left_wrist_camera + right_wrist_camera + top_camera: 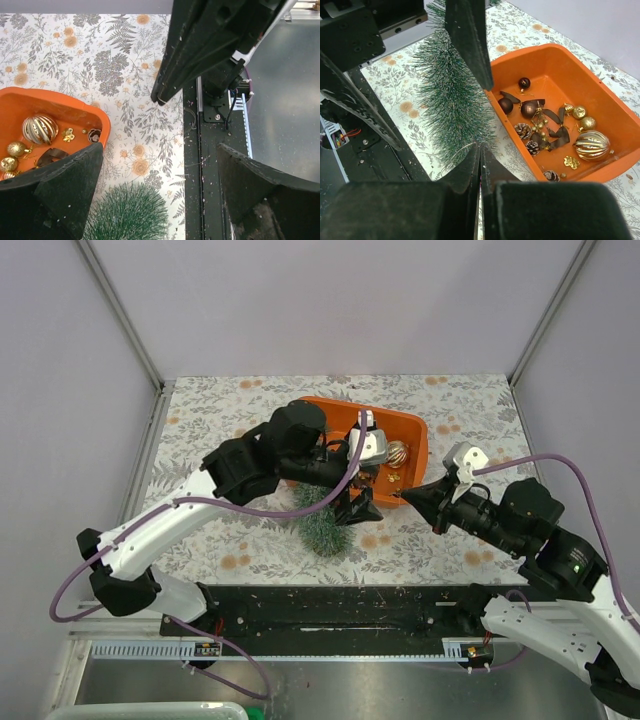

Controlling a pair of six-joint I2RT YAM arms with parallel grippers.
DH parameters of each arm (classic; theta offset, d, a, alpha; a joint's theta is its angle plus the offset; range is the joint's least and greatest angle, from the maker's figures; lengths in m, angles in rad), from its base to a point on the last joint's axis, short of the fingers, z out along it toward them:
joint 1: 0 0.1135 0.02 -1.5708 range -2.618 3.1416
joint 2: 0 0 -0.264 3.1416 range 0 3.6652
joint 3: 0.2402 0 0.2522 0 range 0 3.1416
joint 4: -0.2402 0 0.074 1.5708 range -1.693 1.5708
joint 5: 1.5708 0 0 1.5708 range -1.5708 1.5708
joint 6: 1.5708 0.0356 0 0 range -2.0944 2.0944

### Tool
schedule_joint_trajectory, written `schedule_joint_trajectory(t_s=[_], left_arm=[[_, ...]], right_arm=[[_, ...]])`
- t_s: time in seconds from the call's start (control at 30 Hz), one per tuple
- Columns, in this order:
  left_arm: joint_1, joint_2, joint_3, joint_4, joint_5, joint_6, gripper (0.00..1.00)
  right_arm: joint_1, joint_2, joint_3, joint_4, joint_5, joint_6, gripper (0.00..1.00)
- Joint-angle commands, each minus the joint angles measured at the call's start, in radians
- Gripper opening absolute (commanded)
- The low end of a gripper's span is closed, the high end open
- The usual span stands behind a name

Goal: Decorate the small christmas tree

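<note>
Small christmas tree [325, 528] [127, 212] [447, 100], frosted blue-green and bristly, appears to stand upright on the floral-patterned counter [220, 410] [75, 50] [395, 85]. It is just beside the near long wall of the orange tray [405, 423] [50, 97] [560, 50] and outside it. Part of it is hidden under the left arm in the overhead view.

The left gripper [358, 512] [159, 150] hangs over the small christmas tree with its jaws spread as wide as they go, holding nothing. In the right wrist view, one black finger stands on each side of the bristles. Whether either finger brushes the needles cannot be told.

The right gripper [408, 497] [480, 170] points in from the right at the tray's near corner. Its jaws are pressed fully together, their tips off to the right of the tree. A thin pale thread [456, 152] curves just beside those tips, and whether it is pinched cannot be told.

Loose ornaments lie in the tray:
- a large ribbed gold bauble [397, 453] [40, 128] [591, 145]
- smaller gold baubles [587, 122] [16, 148]
- dark red baubles [530, 107]
- pine cones [522, 131]
- dark ribbon bows [555, 130]

A black rail [340, 605] [205, 150] runs along the counter's near edge.
</note>
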Motion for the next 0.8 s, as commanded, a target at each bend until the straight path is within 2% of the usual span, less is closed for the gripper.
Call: schedule_joint_trajectory(t_s=[0.0, 0.47, 0.67, 0.77], left_arm=[[-0.026, 0.033, -0.001, 0.119, -0.063, -0.072, 0.99], [-0.063, 0.084, -0.083, 0.198, 0.006, -0.187, 0.93], [-0.067, 0.116, -0.060, 0.226, 0.019, -0.215, 0.83], [-0.066, 0.125, -0.056, 0.225, 0.021, -0.206, 0.71]], right_arm=[[0.007, -0.004, 0.044, -0.008, -0.029, -0.039, 0.00], [0.007, 0.005, 0.033, 0.030, -0.027, -0.051, 0.00], [0.007, 0.011, 0.025, 0.053, -0.034, -0.048, 0.00], [0.007, 0.014, 0.028, 0.056, -0.038, -0.050, 0.00]])
